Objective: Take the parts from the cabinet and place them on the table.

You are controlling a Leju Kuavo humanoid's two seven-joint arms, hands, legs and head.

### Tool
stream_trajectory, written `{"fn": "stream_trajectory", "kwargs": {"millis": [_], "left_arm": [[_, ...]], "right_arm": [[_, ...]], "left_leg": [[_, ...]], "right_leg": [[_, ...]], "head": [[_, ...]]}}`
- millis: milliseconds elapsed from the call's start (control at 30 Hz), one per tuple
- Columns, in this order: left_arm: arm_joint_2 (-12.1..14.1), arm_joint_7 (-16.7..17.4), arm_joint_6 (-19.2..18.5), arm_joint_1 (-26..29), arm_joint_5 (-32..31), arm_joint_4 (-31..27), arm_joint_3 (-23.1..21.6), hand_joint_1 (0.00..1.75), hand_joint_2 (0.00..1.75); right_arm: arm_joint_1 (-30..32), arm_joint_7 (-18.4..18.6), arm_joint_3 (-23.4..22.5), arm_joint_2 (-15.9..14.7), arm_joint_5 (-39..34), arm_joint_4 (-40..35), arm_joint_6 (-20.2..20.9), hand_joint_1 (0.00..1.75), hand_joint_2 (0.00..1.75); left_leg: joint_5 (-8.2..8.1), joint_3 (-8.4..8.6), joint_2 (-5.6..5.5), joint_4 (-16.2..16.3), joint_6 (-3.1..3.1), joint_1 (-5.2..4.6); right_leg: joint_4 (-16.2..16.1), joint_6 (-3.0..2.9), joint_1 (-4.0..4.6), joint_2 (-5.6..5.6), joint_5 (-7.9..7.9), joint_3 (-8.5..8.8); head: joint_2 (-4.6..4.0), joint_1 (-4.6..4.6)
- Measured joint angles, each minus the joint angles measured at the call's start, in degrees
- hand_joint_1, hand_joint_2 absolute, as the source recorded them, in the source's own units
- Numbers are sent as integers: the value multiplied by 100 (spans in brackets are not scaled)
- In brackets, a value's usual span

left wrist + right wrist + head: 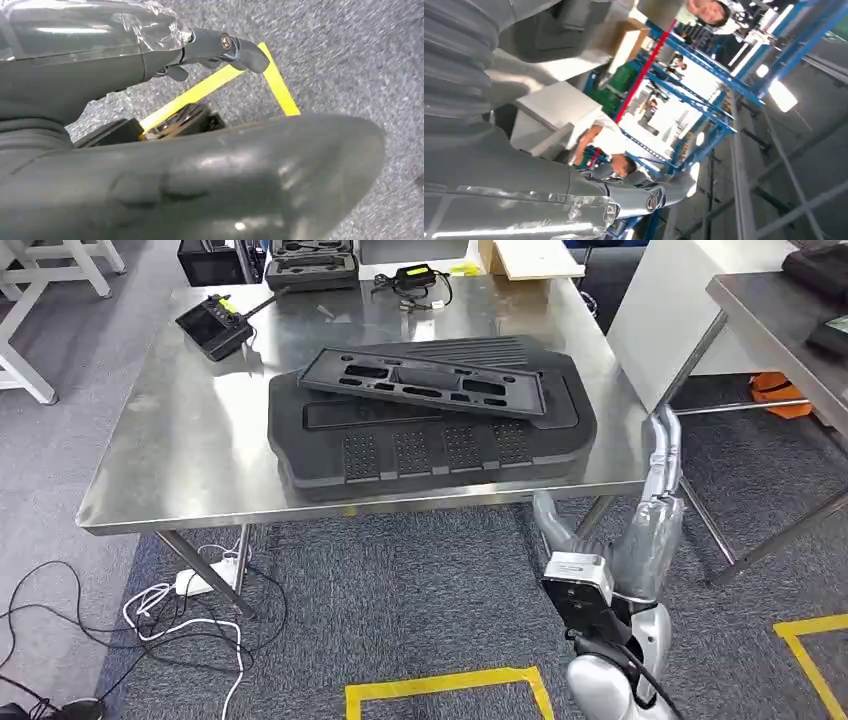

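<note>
Two black parts lie stacked on the steel table [150,440]: the big ribbed panel [430,445] flat on the tabletop near the front edge, and the slimmer slotted tray [425,380] resting on top of it, tilted a touch toward the far side. Behind them on the table sit a small black device [213,325] with a yellow tag, a charger and cable [412,282], and a black case [310,265] at the far edge.

The right hand [662,445] is raised just off the table's right front corner, fingers pointing up, touching nothing; the right wrist view looks past it to blue racking [704,90] and people beyond, and the fingers look extended with nothing between them. The left hand [220,47] hangs over grey carpet [360,60] crossed by yellow tape [275,80]; its fingers reach out straight and slack, gripping nothing. Under the table, white and black cables [170,610] trail across the floor beside a power strip.
</note>
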Motion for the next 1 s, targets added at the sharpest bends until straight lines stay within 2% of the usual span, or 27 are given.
{"fn": "stream_trajectory", "kwargs": {"millis": [67,100,133,233,267,300,333,367,400,433,467,500,533,567,600,633,667,733,767,800,833,867,900,933,967,1000], "left_arm": [[0,7,-2,-1,4,0,0,0,0],[-2,6,0,0,9,0,0,0,0],[-2,6,4,0,13,0,0,0,0],[-2,6,20,19,26,0,0,0,0],[-2,6,20,23,35,0,0,0,0],[-2,7,20,25,44,0,0,0,0],[-2,6,20,25,46,0,0,0,0],[-4,9,20,26,46,0,0,0,0],[-7,17,22,31,50,0,0,0,0],[-7,22,26,36,52,0,0,0,0],[-7,24,31,45,55,0,0,0,0],[-7,24,35,52,55,0,0,0,0],[-7,24,37,52,55,0,0,0,0],[-7,24,37,47,55,0,0,0,0],[-7,24,37,43,55,0,0,0,0],[-7,24,33,33,55,0,0,0,0],[-7,26,26,30,55,0,0,0,0],[-7,39,18,45,59,0,0,0,0],[-7,41,18,51,59,0,0,0,0],[-9,39,18,40,61,0,0,0,0],[-11,41,20,31,63,0,0,0,0],[-13,41,18,20,61,0,0,0,0],[-15,41,15,19,61,0,0,0,0],[-20,41,13,21,61,0,0,0,0],[-20,41,13,21,63,0,0,0,0],[-20,41,11,20,68,0,0,0,0]], "right_arm": [[0,7,0,0,0,-18,0,0,175],[-1,9,0,0,0,-28,0,0,175],[0,13,0,0,0,-31,0,0,175],[25,26,-2,-2,0,-46,0,0,175],[24,24,-7,-2,0,-46,0,0,175],[15,6,-7,2,7,-48,0,0,175],[17,-24,-11,4,4,-57,0,0,175],[16,-42,-24,4,7,-59,0,0,175],[18,-37,-33,7,7,-59,0,0,175],[18,-33,-37,7,7,-59,0,0,175],[20,-33,-37,7,7,-59,0,0,175],[22,-28,-37,7,7,-59,0,0,175],[22,-28,-37,7,9,-59,0,0,175],[22,-26,-39,7,13,-59,0,0,175],[22,-26,-39,9,15,-59,0,0,175],[20,-26,-42,11,17,-59,0,0,175],[18,-42,-42,11,17,-59,0,0,175],[21,-66,-44,13,13,-59,0,0,175],[21,-74,-48,13,13,-59,0,0,175],[24,-74,-61,13,13,-59,0,0,175],[24,-77,-76,15,9,-59,-2,0,175],[23,-77,-92,15,11,-59,0,0,175],[27,-79,-103,15,4,-59,0,0,175],[30,-81,-118,15,0,-59,-2,0,175],[32,-90,-129,15,-4,-59,0,0,175],[33,-96,-144,15,-20,-59,0,0,175]], "left_leg": [[13,-50,-2,53,-23,0],[17,-64,-2,78,-32,0],[18,-101,-4,131,-70,-47],[102,-141,-1,106,-191,-16],[120,-155,-5,124,-220,-46],[-17,-181,-43,227,-254,-17],[-249,-269,-45,441,-298,-7],[-541,-407,-46,839,-336,22],[-793,-552,-46,1294,-364,43],[-960,-665,-45,1678,-386,55],[-972,-664,-44,1815,-396,63],[-876,-536,-44,1687,-399,70],[-727,-334,-44,1397,-395,77],[-463,52,-45,760,-382,85],[-285,353,-49,252,-365,90],[-324,443,-56,-13,-339,66],[-322,429,-53,-80,-306,53],[-294,356,-51,-16,-254,31],[-252,329,-47,-47,-194,47],[-207,321,-12,-87,-131,80],[-166,287,-16,-88,-95,69],[-134,232,-10,-84,-47,63],[-105,186,-4,-76,-27,49],[-76,130,3,-63,-21,34],[-53,74,4,-39,-22,29],[-33,19,4,-13,-29,27]], "right_leg": [[-982,-42,1,-1,421,603],[-1400,-75,4,-4,471,828],[-1543,-84,46,0,435,856],[-1510,-163,67,23,486,784],[-1567,-211,18,18,548,764],[-1582,-234,-2,-3,596,749],[-1583,-257,-6,-5,626,710],[-1581,-299,-6,-15,654,668],[-1579,-306,-1,-23,683,628],[-1572,-306,2,-24,713,583],[-1566,-299,-1,-23,737,546],[-1563,-292,-4,-21,760,516],[-1558,-275,-10,-17,779,495],[-1551,-250,-17,-12,801,479],[-1546,-230,-19,-10,814,476],[-1529,-192,14,-12,833,449],[-1509,-167,18,-11,855,413],[-1516,-97,15,-19,907,379],[-1516,-60,13,-18,933,369],[-1441,-39,-21,-13,828,348],[-1288,-21,-16,-7,629,279],[-887,-14,-17,-4,311,129],[-443,-5,-16,0,49,-26],[-25,4,-17,0,-152,-159],[184,11,-17,0,-210,-189],[120,12,-17,-1,-138,-85]], "head": [[0,48],[0,88],[0,109],[0,92],[0,87],[0,96],[0,43],[0,-13],[0,-35],[0,-39],[0,-48],[0,-59],[0,-70],[0,-74],[0,-83],[0,-98],[0,-92],[0,-90],[0,-87],[0,-90],[0,-53],[0,-15],[0,9],[0,33],[0,37],[0,44]]}}
